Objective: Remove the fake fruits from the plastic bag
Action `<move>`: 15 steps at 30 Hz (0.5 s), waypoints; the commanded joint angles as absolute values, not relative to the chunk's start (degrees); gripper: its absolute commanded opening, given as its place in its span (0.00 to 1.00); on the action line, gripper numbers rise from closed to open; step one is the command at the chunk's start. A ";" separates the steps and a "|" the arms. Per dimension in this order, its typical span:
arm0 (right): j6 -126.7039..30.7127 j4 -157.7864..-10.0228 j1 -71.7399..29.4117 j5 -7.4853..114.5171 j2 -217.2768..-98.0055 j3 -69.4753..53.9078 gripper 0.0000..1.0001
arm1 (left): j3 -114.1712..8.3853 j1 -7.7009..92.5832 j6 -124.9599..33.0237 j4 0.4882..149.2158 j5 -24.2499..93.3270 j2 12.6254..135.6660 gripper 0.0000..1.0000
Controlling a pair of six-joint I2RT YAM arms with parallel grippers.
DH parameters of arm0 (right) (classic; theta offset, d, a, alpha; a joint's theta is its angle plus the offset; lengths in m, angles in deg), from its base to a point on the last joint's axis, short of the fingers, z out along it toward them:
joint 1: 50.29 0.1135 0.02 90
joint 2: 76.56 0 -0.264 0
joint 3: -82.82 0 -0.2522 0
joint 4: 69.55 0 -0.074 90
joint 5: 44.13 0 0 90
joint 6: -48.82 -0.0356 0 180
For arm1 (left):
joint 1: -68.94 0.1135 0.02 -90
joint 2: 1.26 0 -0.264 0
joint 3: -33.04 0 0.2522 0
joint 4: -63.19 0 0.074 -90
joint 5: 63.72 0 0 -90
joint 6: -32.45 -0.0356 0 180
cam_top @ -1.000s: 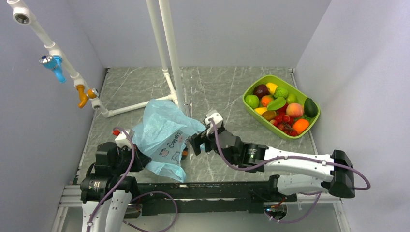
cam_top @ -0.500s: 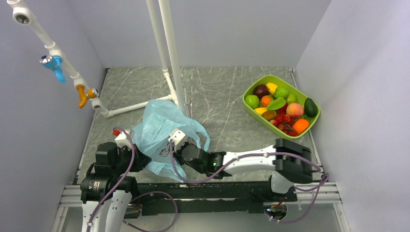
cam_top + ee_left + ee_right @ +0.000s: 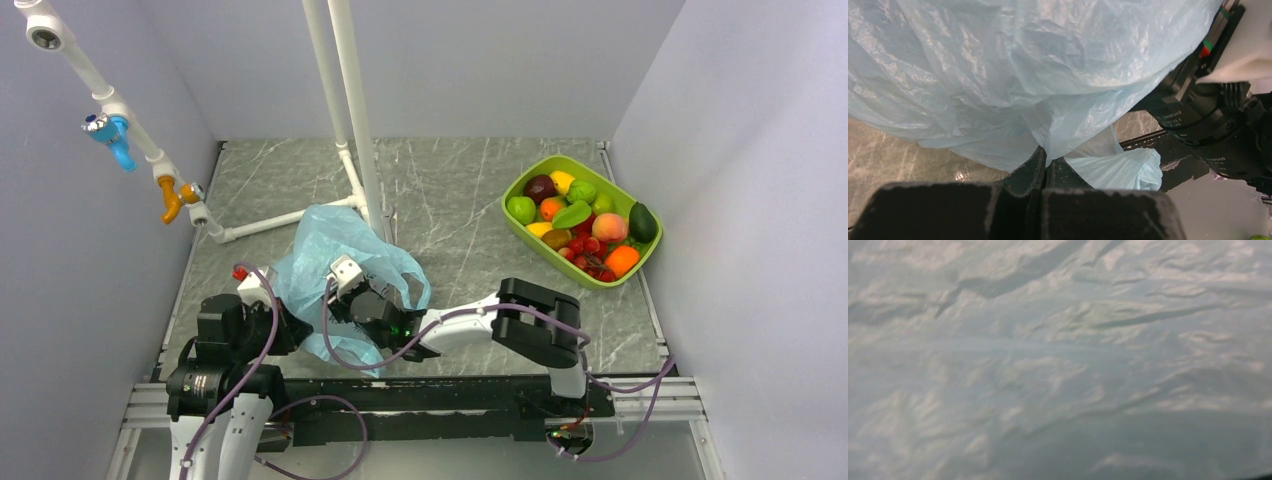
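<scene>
The light-blue plastic bag (image 3: 335, 245) lies crumpled at the left of the table. My left gripper (image 3: 1045, 162) is shut on a fold of the bag's thin film near its lower edge; in the top view it (image 3: 290, 332) sits at the bag's left side. My right gripper (image 3: 340, 303) is pushed into the bag from the right, and its fingertips are hidden by the film. The right wrist view shows only blurred blue bag film (image 3: 1058, 360). No fruit shows in or under the bag. Several fake fruits (image 3: 590, 228) lie in the lime-green tray (image 3: 516, 235).
A white pipe stand (image 3: 350, 120) rises just behind the bag, with its foot pipe (image 3: 270, 224) running left. A pipe with blue and orange taps (image 3: 120, 140) hangs at the far left. The right arm's wrist (image 3: 1208, 120) fills the right of the left wrist view.
My right arm has swung left, from in front of the bag's right side into the bag, and its elbow has folded back. The left gripper has kept its hold.
</scene>
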State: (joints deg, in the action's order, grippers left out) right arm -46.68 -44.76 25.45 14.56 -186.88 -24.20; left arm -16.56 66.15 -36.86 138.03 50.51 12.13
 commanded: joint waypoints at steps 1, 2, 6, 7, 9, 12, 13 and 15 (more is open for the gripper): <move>-45.41 -37.47 24.28 13.62 -190.11 -18.55 0.52 | -16.58 66.53 -37.16 136.81 51.52 12.81 0.00; -45.06 -36.87 24.09 13.20 -190.93 -17.87 0.55 | -16.58 66.56 -37.16 136.74 51.53 12.80 0.00; -45.48 -34.35 23.31 10.91 -194.08 -15.26 0.61 | -16.58 66.56 -36.98 136.72 51.38 12.88 0.00; -45.65 -33.67 23.11 10.39 -194.86 -14.58 0.62 | -16.58 66.57 -36.94 136.72 51.33 12.98 0.00; -45.48 -32.53 22.70 9.69 -196.42 -13.27 0.67 | -16.58 66.51 -36.95 136.79 51.33 13.06 0.00; -44.57 -32.37 21.96 9.58 -198.52 -10.89 0.74 | -16.66 66.52 -36.96 136.90 51.29 13.15 0.00; -44.37 -32.68 21.61 9.91 -199.13 -10.11 0.76 | -16.67 66.56 -36.98 136.94 51.25 13.20 0.00; -44.40 -33.31 20.86 10.71 -200.42 -8.85 0.82 | -16.68 66.56 -36.98 136.91 51.25 13.27 0.00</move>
